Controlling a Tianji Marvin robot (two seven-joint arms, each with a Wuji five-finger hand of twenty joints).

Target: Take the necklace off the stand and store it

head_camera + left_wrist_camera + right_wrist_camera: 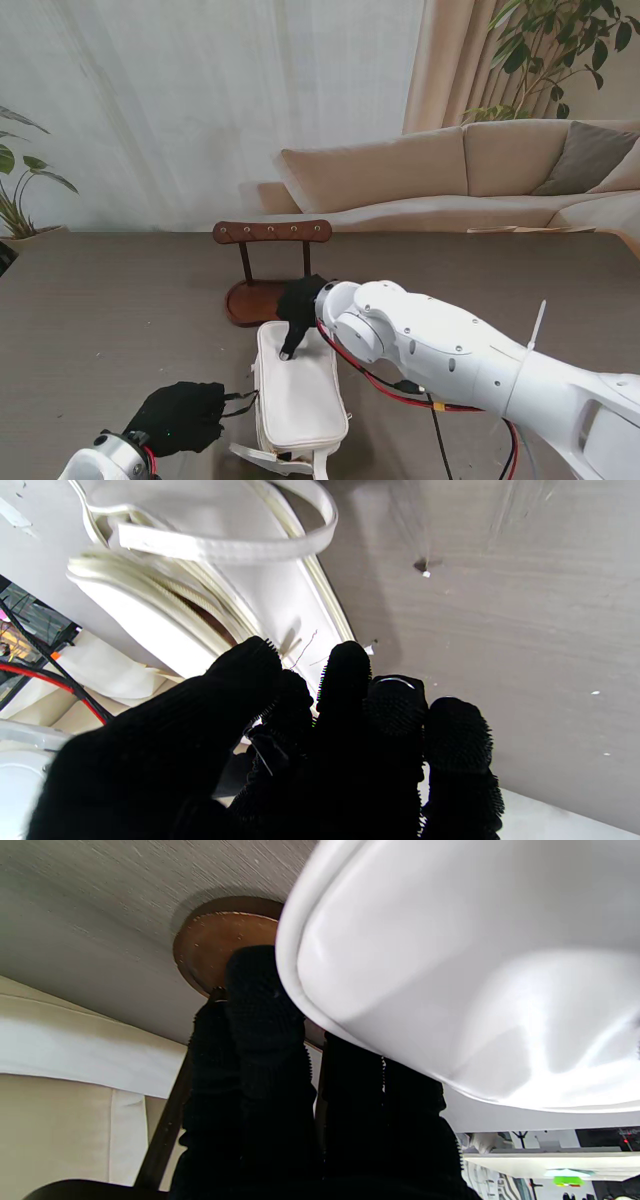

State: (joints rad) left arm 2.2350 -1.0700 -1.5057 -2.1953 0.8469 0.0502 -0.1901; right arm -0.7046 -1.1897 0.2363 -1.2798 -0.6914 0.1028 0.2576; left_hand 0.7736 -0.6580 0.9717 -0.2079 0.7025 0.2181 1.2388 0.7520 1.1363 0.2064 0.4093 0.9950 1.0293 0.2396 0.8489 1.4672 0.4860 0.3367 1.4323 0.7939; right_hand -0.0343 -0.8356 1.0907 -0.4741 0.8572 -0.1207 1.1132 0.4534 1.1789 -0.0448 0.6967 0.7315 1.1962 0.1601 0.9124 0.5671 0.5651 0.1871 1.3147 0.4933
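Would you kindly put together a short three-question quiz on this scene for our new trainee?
1. True or false: a necklace hangs on the wooden stand.
2. Which hand rests on the far end of the white pouch: A left hand, B right hand?
3. Fill in: the stand is ___ from me than the pouch.

Key: 1 false, no necklace shows on its pegs; 2 B; 3 farther.

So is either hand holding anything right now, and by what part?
The left hand pinches something thin and dark at the white bag's left side, likely the necklace. The right hand only rests fingers on the bag.
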